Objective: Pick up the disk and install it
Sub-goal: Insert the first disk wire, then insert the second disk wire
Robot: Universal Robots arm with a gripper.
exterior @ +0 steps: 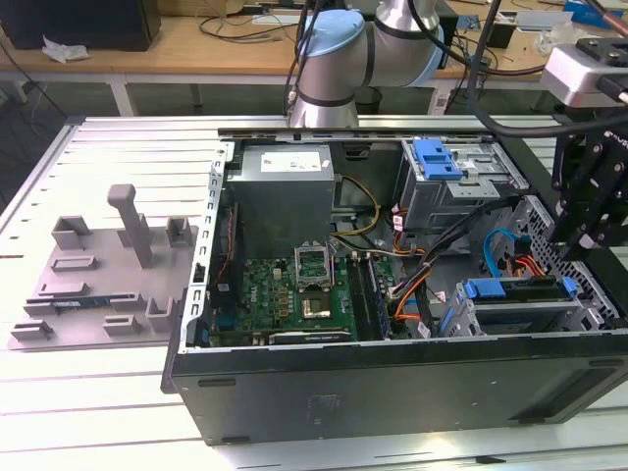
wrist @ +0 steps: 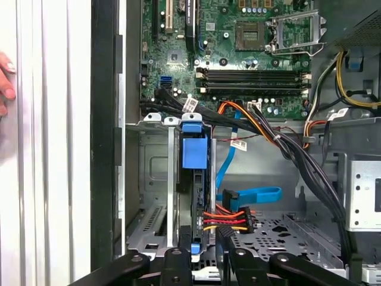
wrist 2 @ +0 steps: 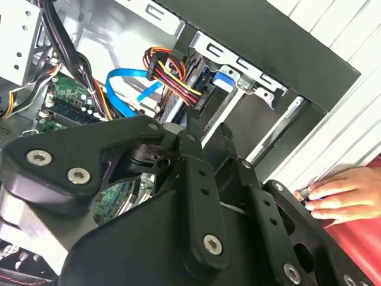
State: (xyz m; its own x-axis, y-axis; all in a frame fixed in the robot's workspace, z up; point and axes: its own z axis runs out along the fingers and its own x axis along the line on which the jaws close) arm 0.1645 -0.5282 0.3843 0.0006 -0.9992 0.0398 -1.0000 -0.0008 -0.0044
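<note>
- Hovering over the open black computer case (exterior: 392, 392), the black robot hand (exterior: 589, 211) is seen near the drive cage; whether it is clenched or released cannot be told.
- The flat silver disk in its blue plastic carrier rail (wrist: 195, 196) is seated on edge in the cage bay, directly below the hand, long axis along the bay.

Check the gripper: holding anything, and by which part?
Cannot be told. The black gripper hangs over the blue-railed silver disk standing on edge in the drive cage; no frame shows whether it touches it.
</note>
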